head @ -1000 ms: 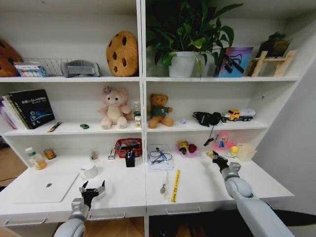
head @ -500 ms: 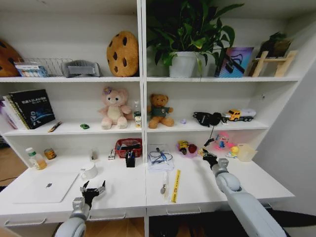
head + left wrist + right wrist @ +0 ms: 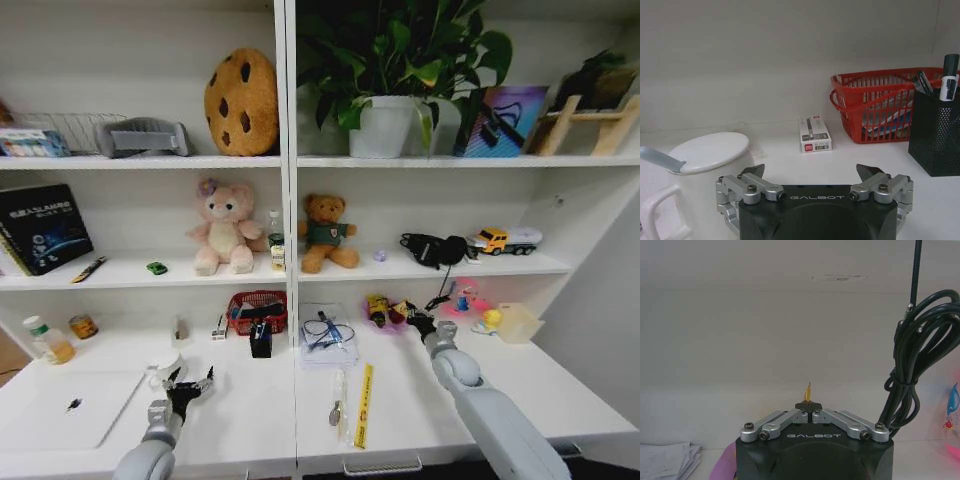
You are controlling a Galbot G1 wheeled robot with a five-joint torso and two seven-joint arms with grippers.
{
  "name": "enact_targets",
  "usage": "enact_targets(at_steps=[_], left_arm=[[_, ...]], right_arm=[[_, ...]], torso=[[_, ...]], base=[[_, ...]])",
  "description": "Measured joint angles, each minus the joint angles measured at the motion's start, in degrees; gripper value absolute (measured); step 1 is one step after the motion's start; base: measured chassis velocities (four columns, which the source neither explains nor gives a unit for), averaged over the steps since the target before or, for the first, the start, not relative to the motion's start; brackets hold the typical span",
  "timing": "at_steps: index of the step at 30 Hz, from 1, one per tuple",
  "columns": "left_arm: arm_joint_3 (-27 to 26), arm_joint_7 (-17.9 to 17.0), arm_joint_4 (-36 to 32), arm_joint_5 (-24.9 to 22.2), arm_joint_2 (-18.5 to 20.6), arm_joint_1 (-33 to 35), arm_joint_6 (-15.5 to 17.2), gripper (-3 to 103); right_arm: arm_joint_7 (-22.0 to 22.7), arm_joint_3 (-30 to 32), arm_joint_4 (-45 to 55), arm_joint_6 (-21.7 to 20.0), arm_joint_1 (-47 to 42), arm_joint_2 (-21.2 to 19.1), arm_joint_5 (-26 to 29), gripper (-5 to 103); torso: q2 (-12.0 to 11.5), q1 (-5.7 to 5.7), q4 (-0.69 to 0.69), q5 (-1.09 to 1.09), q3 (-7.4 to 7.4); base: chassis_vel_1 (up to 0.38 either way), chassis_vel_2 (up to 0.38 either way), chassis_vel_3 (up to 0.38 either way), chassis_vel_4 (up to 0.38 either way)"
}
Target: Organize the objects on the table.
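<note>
Laptop point(image 3: 68, 408), lid shut, lay on the white desk point(image 3: 250, 420) at the near left. Just beside it the left gripper point(image 3: 189, 382) hovered with jaws spread wide, a lidded white mug point(image 3: 700, 165) close by. Farther back, the right gripper point(image 3: 417, 318) was pinched on a small yellow-gold piece point(image 3: 808, 399) near the pink tray point(image 3: 385, 318).

**White desk and what rests on it**

The long white table point(image 3: 250, 425) carries a closed silver laptop point(image 3: 62, 408) at the near left, a clear bottle point(image 3: 45, 340) and small tin point(image 3: 83, 326) behind it, and a lidded white mug point(image 3: 160, 366). Mid-desk stand a red basket point(image 3: 258, 309) and black mesh pen holder point(image 3: 261, 340); a yellow ruler point(image 3: 364, 404) lies right of centre
</note>
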Motion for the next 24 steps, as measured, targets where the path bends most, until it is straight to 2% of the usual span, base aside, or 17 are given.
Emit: enact_targets(at_steps=[3,16,17,19,20,22,23,24], left_arm=[[-0.12,-0.01,0.23,-0.03,0.06,0.00,0.01,100],[0.05,-0.23,0.40,-0.34,0.02,-0.42,0.18,100],[-0.03,-0.23,0.44,-0.35,0.04,-0.41,0.18,100],[-0.11,-0.24,0.45,-0.37,0.04,-0.29,0.18,100],[-0.11,-0.24,0.45,-0.37,0.04,-0.29,0.18,100],[-0.11,-0.24,0.51,-0.37,0.04,-0.32,0.18,100],[-0.11,-0.24,0.51,-0.37,0.04,-0.32,0.18,100],[-0.10,-0.26,0.52,-0.42,0.05,-0.43,0.21,100]], right_arm=[[-0.12,-0.27,-0.26,0.00,0.07,0.23,0.19,0],[-0.62,-1.50,-2.55,0.30,0.65,1.25,0.18,0],[-0.67,-1.50,-3.04,0.35,0.80,1.40,0.09,-3],[-0.70,-1.40,-3.42,0.39,0.90,1.51,0.10,7],[-0.70,-1.40,-3.42,0.39,0.90,1.51,0.10,7],[-0.70,-1.30,-3.19,0.39,0.73,1.33,0.51,18],[-0.70,-1.30,-3.19,0.39,0.73,1.33,0.51,18],[-0.69,-1.22,-2.91,0.38,0.60,1.23,0.67,24]], torso=[[0.04,-0.10,0.05,0.02,-0.02],[0.03,-0.05,0.04,0.01,-0.01],[0.03,-0.05,0.04,0.01,-0.01],[0.03,-0.05,0.04,0.02,-0.01],[0.03,-0.05,0.04,0.02,-0.01],[0.03,-0.06,0.04,0.01,-0.02],[0.03,-0.06,0.04,0.01,-0.02],[0.03,-0.06,0.04,0.02,-0.01]], base=[[-0.003,-0.011,-0.010,-0.003],[0.021,-0.020,-0.012,0.019],[0.000,0.000,0.000,0.000],[0.000,0.000,0.000,0.000],[0.000,0.000,0.000,0.000],[0.000,0.000,0.000,0.000],[0.000,0.000,0.000,0.000],[0.000,0.000,0.000,0.000]])
